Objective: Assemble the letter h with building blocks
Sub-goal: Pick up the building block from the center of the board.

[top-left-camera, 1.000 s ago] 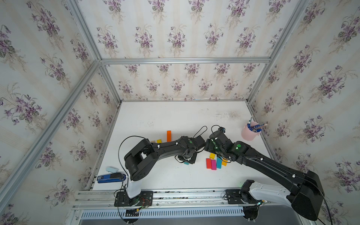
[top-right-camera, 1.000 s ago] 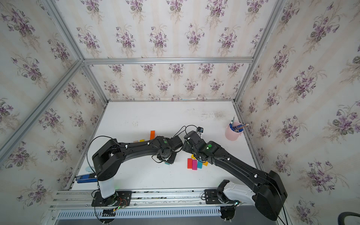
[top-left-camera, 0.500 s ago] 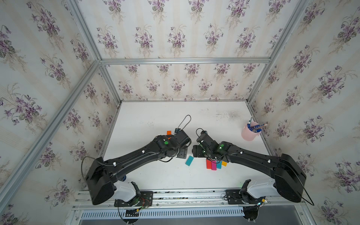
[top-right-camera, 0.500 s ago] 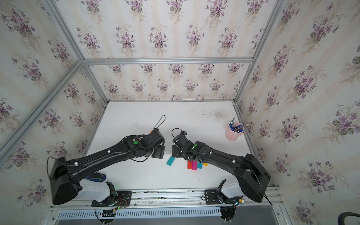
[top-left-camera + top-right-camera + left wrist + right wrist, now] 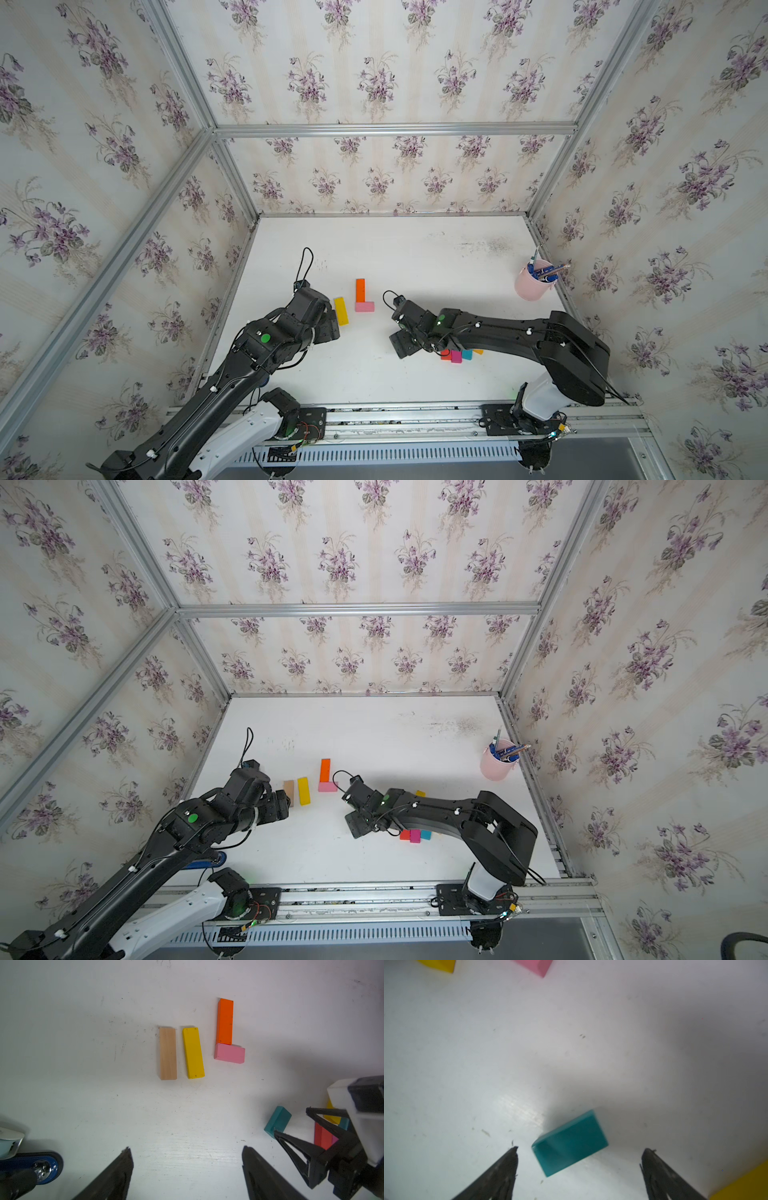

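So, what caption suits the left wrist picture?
Open left gripper faces tan block, yellow block, and orange block touching pink block.

Black left arm (image 5: 232, 376) and right arm (image 5: 505, 332), white base links (image 5: 241, 432), green dots (image 5: 265, 337), looping black cables (image 5: 306, 262)

Your white table (image 5: 415, 257) is scuffed towards the far side. Near its middle, the orange block (image 5: 360, 289) and the pink block (image 5: 364, 306) touch, forming an L. Just left of them the yellow block (image 5: 341, 310) and the tan block (image 5: 289, 791) lie side by side, apart. Nearer you and to the right, a teal block (image 5: 278, 1121) lies alone. Further right, the red block (image 5: 445, 354), magenta block (image 5: 456, 356) and second teal block (image 5: 467, 354) huddle together. The pink cup (image 5: 528, 284) stands at the far right.
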